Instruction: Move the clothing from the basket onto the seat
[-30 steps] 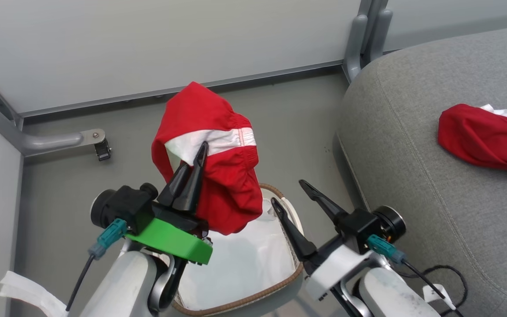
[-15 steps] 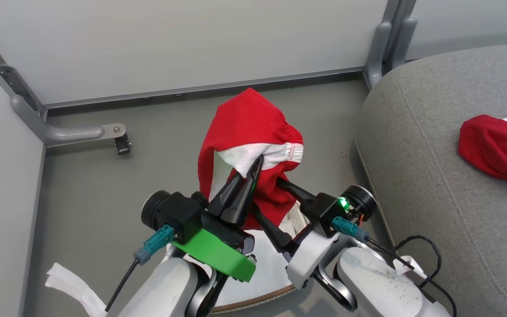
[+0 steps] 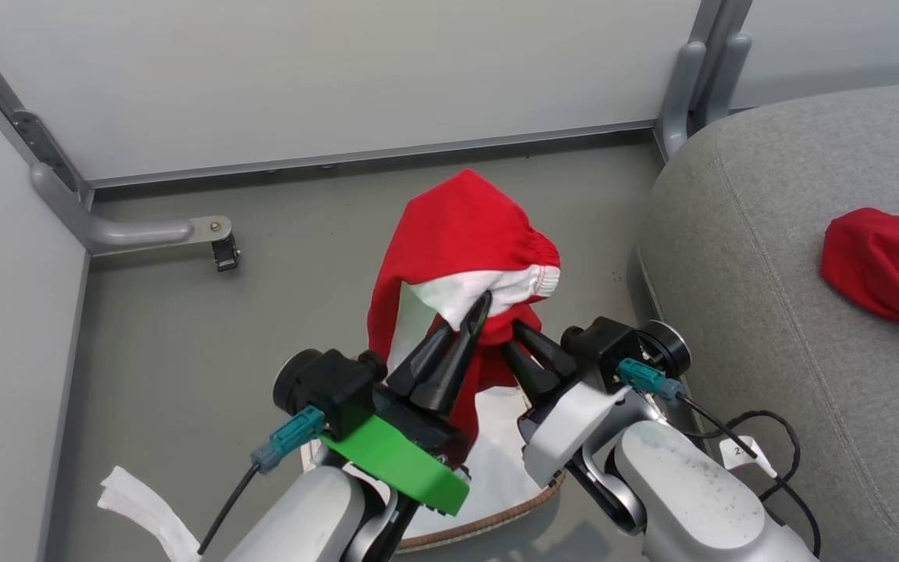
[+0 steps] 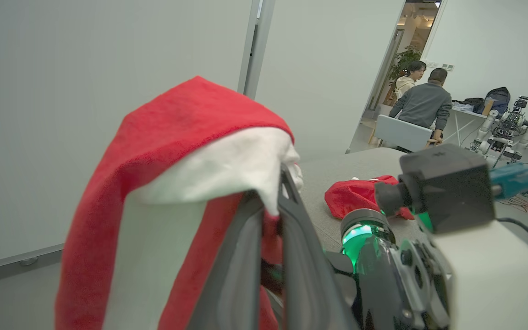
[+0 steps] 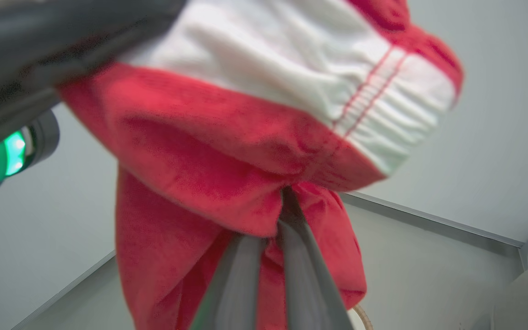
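Red garment (image 3: 465, 234): soft, light, limp | left gripper (image 3: 477, 308) pinches white stripe (image 3: 516, 285) | right gripper (image 3: 513, 334) pinches red cloth beneath | best hold: the gathered band, likely least slippery.

Grey floor (image 3: 161, 351), pale wall panels (image 3: 340, 70) w/ metal posts (image 3: 687, 86).
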